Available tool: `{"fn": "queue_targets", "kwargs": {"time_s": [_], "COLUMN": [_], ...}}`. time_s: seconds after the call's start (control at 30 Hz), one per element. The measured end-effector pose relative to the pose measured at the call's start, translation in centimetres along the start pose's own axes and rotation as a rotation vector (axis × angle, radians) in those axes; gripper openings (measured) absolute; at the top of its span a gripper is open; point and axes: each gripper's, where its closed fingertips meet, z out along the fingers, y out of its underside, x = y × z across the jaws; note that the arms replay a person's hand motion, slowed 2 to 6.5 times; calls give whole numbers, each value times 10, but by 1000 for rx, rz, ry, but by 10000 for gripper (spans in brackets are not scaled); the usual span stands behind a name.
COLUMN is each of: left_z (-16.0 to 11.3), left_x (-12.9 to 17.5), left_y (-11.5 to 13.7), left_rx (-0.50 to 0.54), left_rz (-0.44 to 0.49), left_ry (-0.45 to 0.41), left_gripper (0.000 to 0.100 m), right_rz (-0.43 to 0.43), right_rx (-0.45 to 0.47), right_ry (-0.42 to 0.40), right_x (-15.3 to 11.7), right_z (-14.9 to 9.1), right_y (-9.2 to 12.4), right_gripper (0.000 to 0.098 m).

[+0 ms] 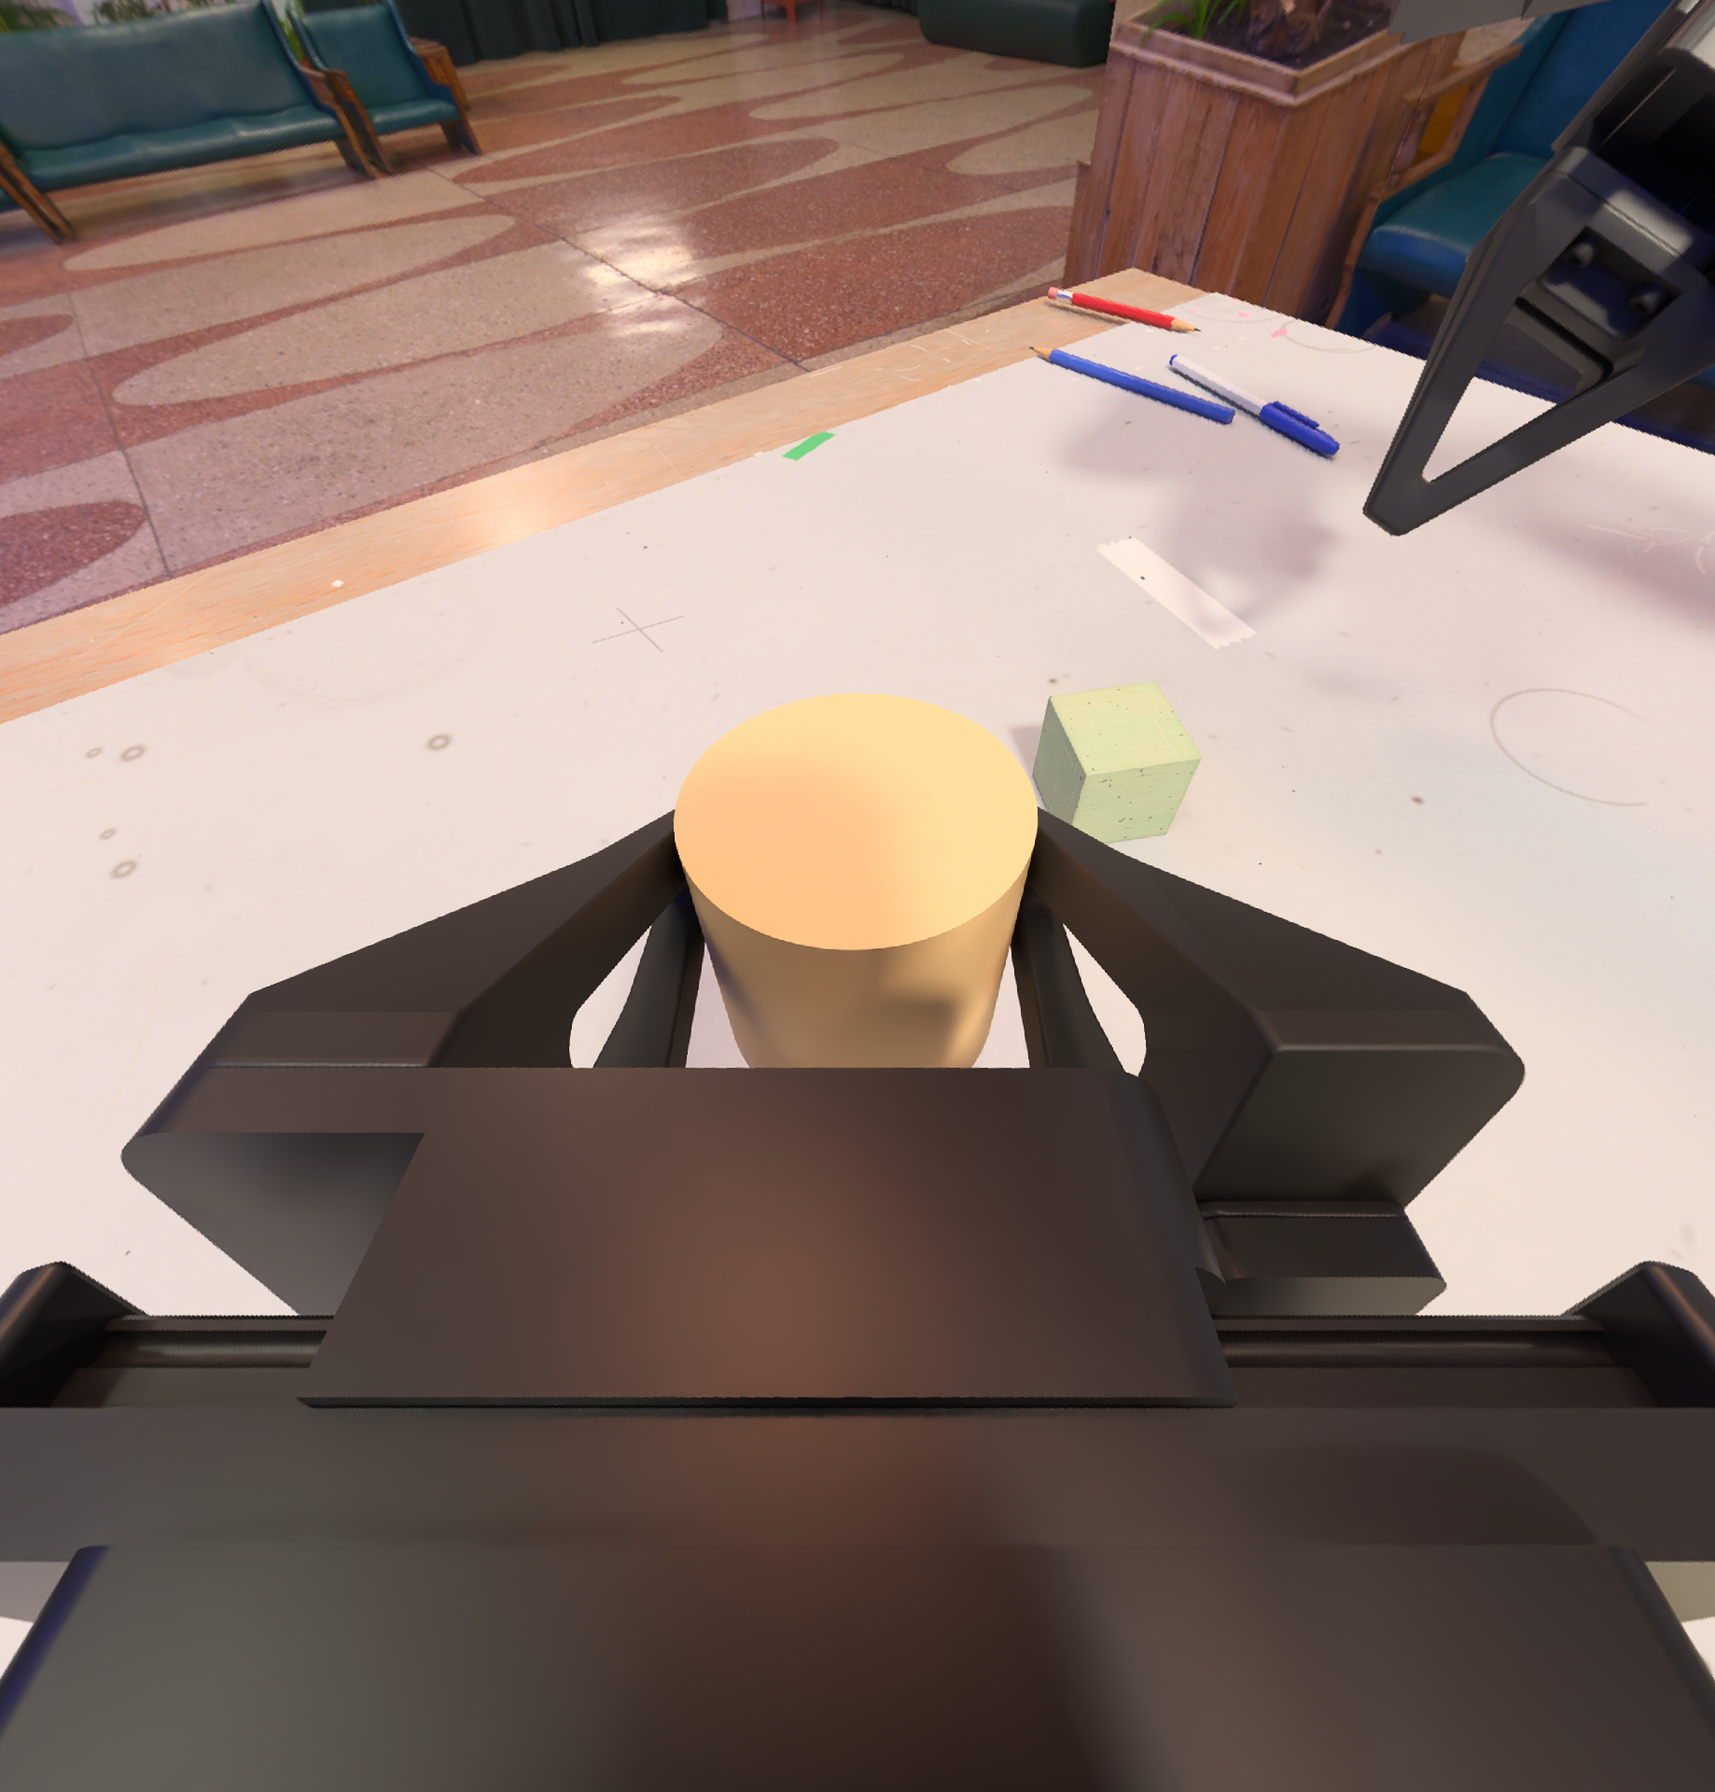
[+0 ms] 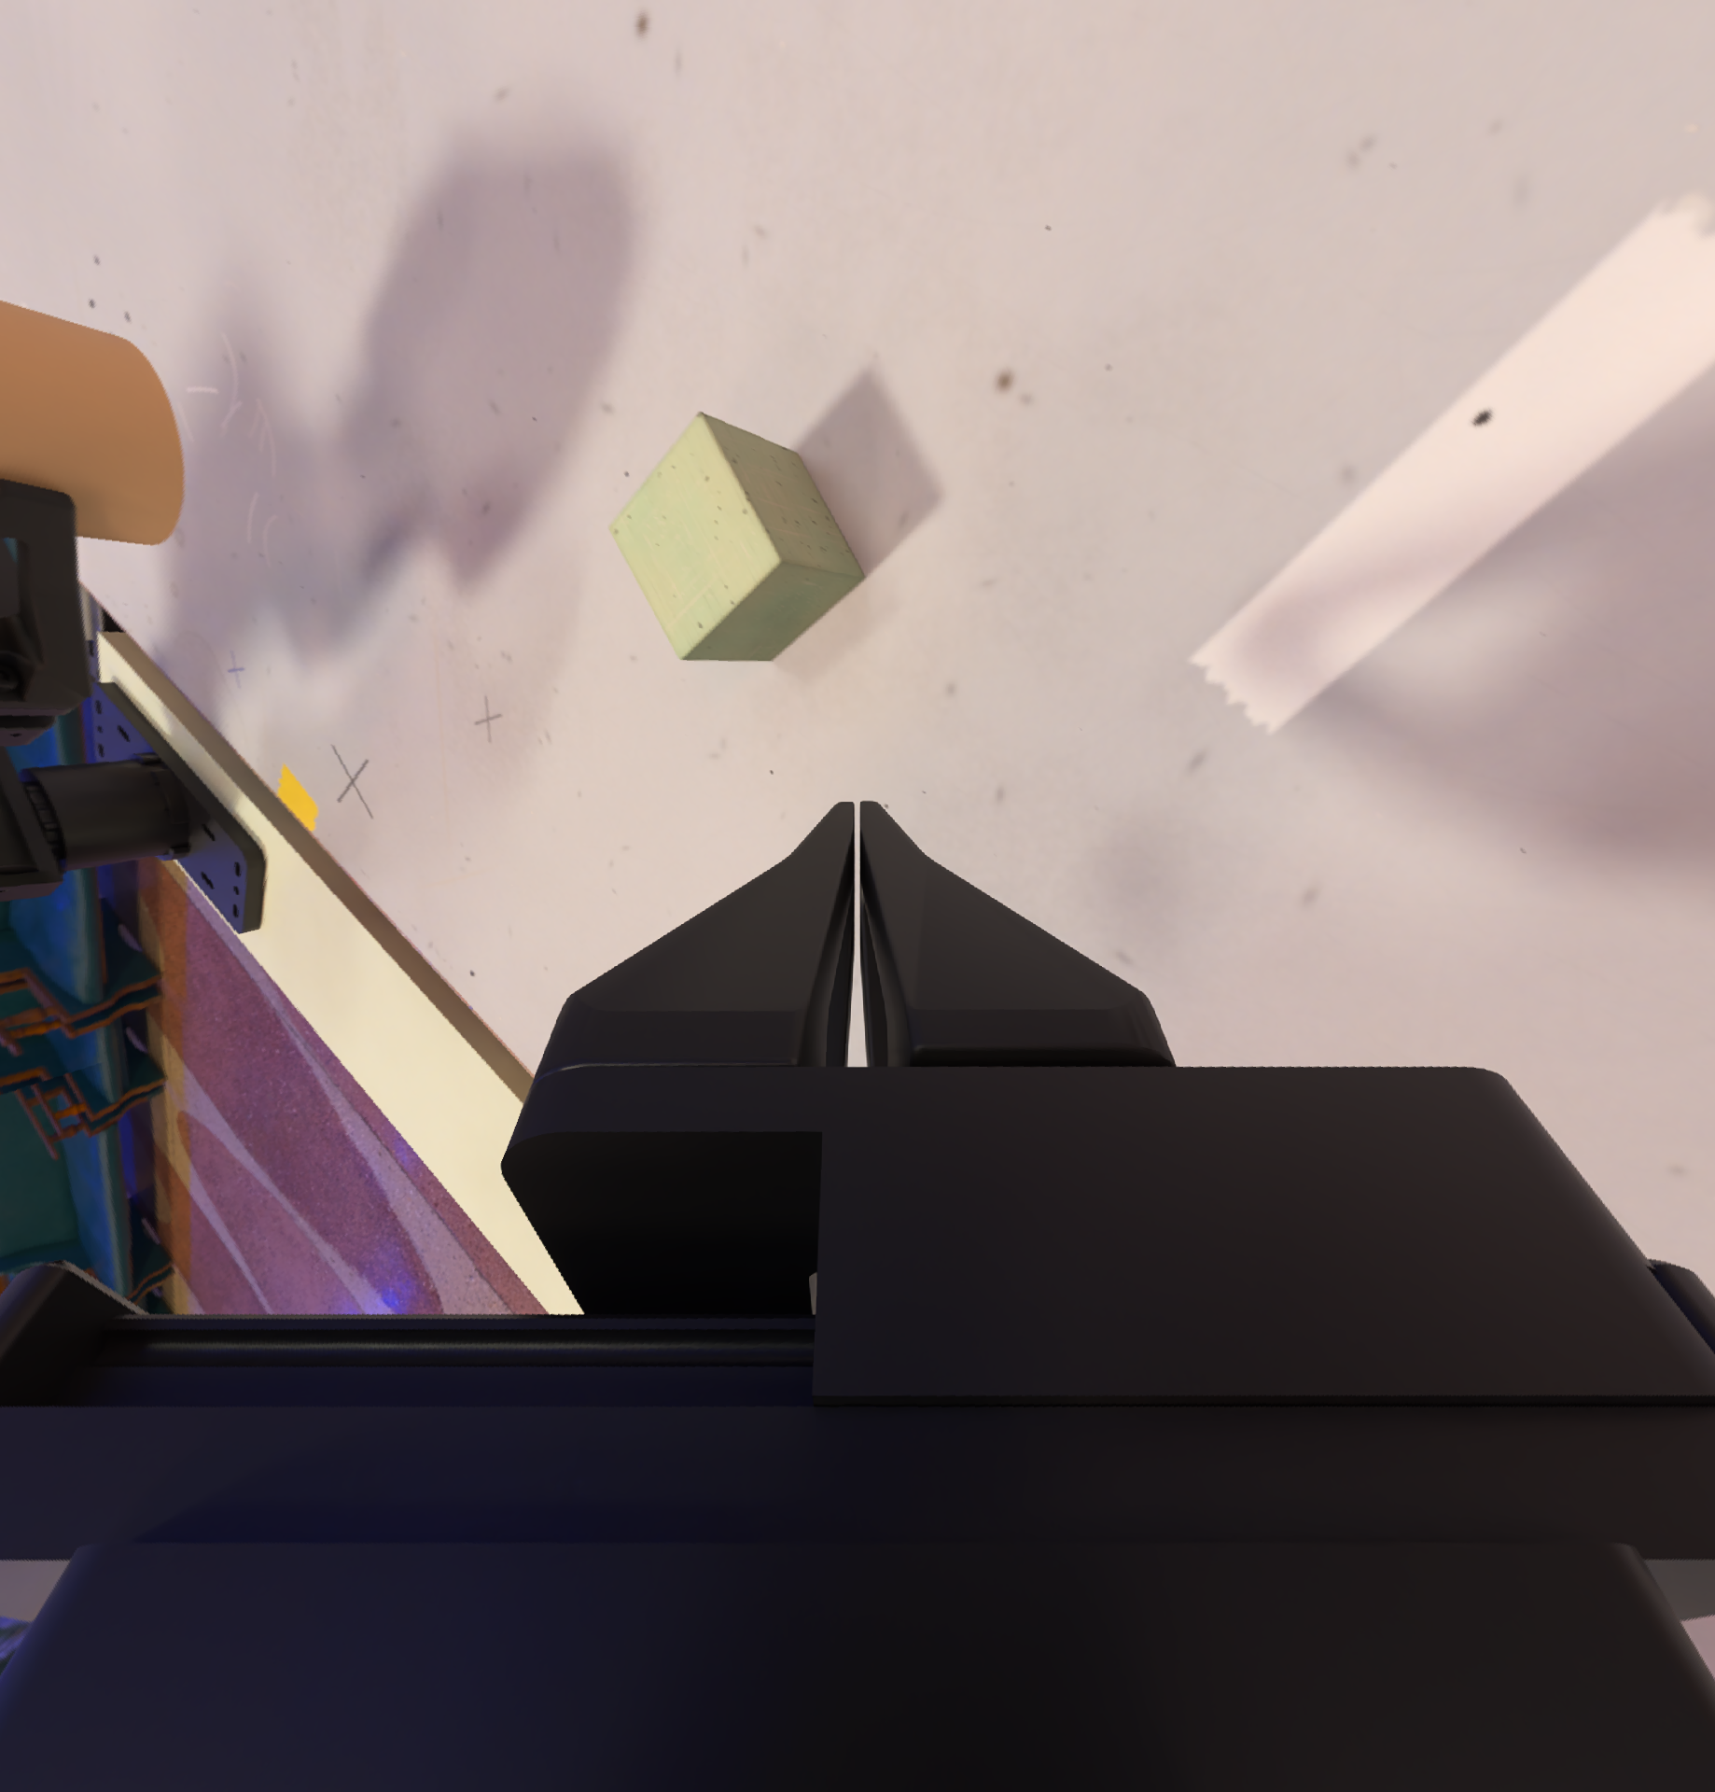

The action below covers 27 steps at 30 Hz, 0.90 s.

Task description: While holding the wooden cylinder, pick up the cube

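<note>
My left gripper [image 1: 856,853] is shut on the wooden cylinder [image 1: 854,873], a pale tan upright cylinder held between both fingers. The pale green cube [image 1: 1115,761] rests on the white table just right of the cylinder. In the right wrist view the cube [image 2: 732,543] lies ahead and a little left of my right gripper [image 2: 856,807], which is shut and empty, some way above the table. The right gripper also shows at the upper right of the left wrist view [image 1: 1396,519]. The cylinder shows at the left edge of the right wrist view [image 2: 68,436].
A blue pencil [image 1: 1135,385], a blue marker [image 1: 1256,404] and a red pencil [image 1: 1120,310] lie at the table's far side. A white tape strip [image 1: 1178,593] lies beyond the cube; it also shows in the right wrist view [image 2: 1474,465]. The table's wooden edge [image 1: 446,524] runs along the left.
</note>
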Motion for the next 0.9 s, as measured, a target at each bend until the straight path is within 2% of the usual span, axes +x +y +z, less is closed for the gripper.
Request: {"fn": "queue_targets", "kwargs": {"time_s": [0.4, 0.63, 0.9], "left_z": [0, 1, 1], "left_x": [-2, -3, -4], "left_y": [1, 4, 1], "left_rx": [-2, -10, 4], "left_rz": [-6, -7, -10], "left_ry": [-4, -5, 2], "left_gripper": [514, 514, 514], "right_rz": [-84, -136, -175], "right_rx": [17, 2, 36], "right_ry": [-88, -87, -77], "right_x": [-32, -43, -44], "right_z": [19, 24, 14], "right_y": [-9, -7, -7], "right_gripper": [9, 9, 9]}}
